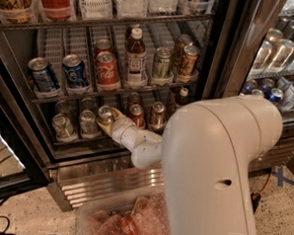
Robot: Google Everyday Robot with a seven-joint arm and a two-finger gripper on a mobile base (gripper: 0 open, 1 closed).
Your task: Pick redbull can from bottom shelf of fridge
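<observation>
Your hand [106, 125] is inside the fridge [109, 179], right up against the redbull can [105, 113], near its top. The hand is clamped on it. The redbull can is tilted, lifting off the bottom shelf [81, 145]. Just right of the redbull can is a red cola can [136, 114], and just left of it a wider silver can [87, 121]. Your white arm [218, 167] runs down and right from the redbull can.
</observation>
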